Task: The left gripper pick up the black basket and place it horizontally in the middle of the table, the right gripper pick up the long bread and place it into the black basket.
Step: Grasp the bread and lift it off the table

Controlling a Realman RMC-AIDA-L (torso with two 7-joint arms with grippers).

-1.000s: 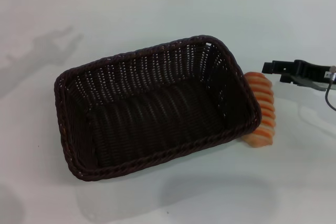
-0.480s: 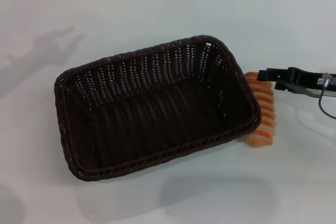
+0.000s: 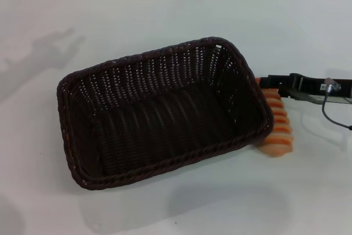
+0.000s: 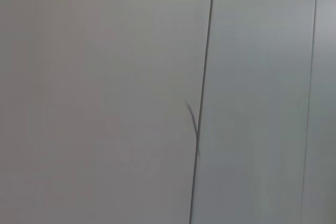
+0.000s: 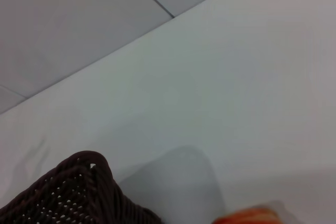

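Black basket (image 3: pixel 165 111) resting on the white surface (image 3: pixel 110 20), roughly central, long axis slanted so the far right corner sits higher in the head view than the near left corner. Open side up, nothing inside. Same basket's corner showing dark and woven in the right wrist view (image 5: pixel 73 192).

Long bread (image 3: pixel 276 119) lying on the surface just beside the basket's right short wall, touching it or nearly so, partly hidden under the flared rim. Ridged orange stripes running crosswise; near end poking out past the basket's near right corner. A sliver of orange also at the edge of the right wrist view (image 5: pixel 247 217).

Right tool (image 3: pixel 270 83) reaching in from the right edge of the head view, low over the far end of the bread, tip close against the basket wall. Thin cable (image 3: pixel 330 111) looping down behind it. Seen side-on, part open; possibly touching the bread, though cannot tell.

Left tool out of sight; left wrist view filled only by a grey wall panel (image 4: pixel 105 98) with a dark seam (image 4: pixel 202 98).
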